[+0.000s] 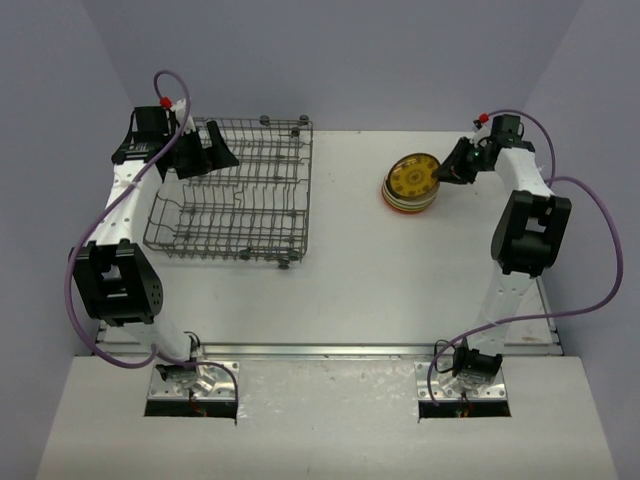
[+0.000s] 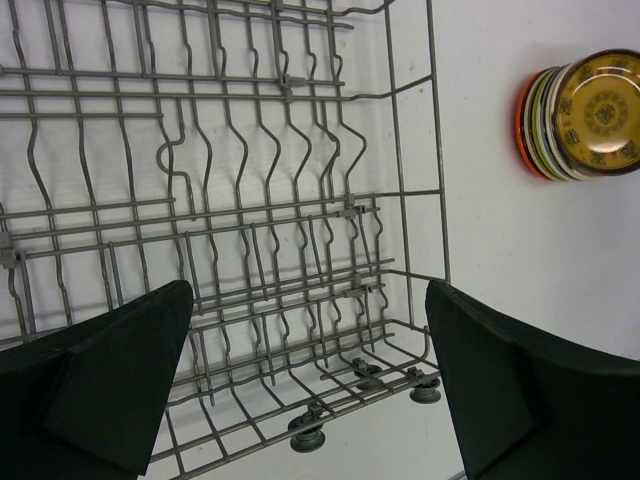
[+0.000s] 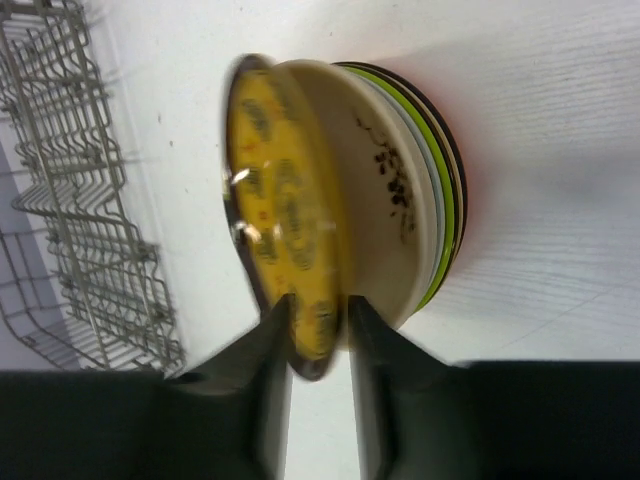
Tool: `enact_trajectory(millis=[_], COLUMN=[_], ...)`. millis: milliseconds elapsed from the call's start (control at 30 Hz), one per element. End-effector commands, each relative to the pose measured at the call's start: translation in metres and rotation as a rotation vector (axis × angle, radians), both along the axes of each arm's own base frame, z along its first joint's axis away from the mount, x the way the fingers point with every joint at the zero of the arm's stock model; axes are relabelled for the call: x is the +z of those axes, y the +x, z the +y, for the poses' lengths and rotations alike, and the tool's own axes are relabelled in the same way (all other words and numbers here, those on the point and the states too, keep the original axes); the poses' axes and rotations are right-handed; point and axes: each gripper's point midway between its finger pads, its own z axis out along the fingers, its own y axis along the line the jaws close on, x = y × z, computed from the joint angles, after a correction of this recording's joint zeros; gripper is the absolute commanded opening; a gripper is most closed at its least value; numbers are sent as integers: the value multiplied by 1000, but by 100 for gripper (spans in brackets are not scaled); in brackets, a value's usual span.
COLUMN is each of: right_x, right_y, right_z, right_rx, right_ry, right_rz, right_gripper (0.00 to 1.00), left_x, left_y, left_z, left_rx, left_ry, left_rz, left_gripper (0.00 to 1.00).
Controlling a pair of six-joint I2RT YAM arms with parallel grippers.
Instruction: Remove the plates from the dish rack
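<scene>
Your right claw (image 1: 445, 170) meets the round, glossy stack of plates (image 1: 400, 203) on the matte white table (image 1: 350, 290), the top plate's rim between its tips. Your left claw (image 1: 205, 155) hangs over the grey wire dish rack (image 1: 240, 215).

From the left wrist, its dark fingers (image 2: 110, 380) stand wide apart and grip nothing. Wavy tines lie beneath them, and the stack is off to the right.

From the right wrist, both fingers (image 3: 265, 370) are nearly together, letting go of the tilted rim of the yellow-brown plate (image 3: 275, 200), which leans on the stack. The rack lies to the left.
</scene>
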Motion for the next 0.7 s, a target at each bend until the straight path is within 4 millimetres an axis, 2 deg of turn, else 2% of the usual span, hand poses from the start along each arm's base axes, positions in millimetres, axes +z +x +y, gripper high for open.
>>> enact_trajectory(millis=[0, 33, 67, 100, 200, 267, 367, 467, 533, 567, 667], right_x=[23, 29, 36, 42, 84, 95, 124, 142, 144, 147, 142], right_y=[13, 10, 10, 9, 1, -7, -29, -51, -80, -84, -115], right_z=[0, 2, 3, 4, 9, 13, 14, 16, 17, 15, 11], right_rx=[24, 43, 50, 51, 65, 78, 93, 119, 132, 139, 134], right_ry=[-15, -27, -38, -51, -95, -117, -211, -302, -348, -381, -463], right_rz=[-47, -46, -58, -70, -159, -189, -305, -434, -480, -515, -555], right_gripper=[74, 94, 99, 99, 99, 99, 99, 99, 99, 99, 99], left_x=[18, 20, 21, 23, 31, 34, 38, 46, 42, 49, 47], left_y=[2, 2, 2, 3, 3, 2, -2, -10, -17, -21, -34], left_z=[3, 4, 5, 6, 9, 13, 22, 30, 38, 43, 54], left_rx=[5, 12, 15, 22, 30, 42, 69, 81, 104, 128, 156], left_ry=[24, 32, 35, 41, 61, 82, 135, 205, 249, 278, 351], left_rz=[-57, -61, -64, -69, -92, -103, -123, -159, -164, -193, -231], left_gripper=[100, 100, 100, 100, 100, 100, 100, 100, 100, 100, 100])
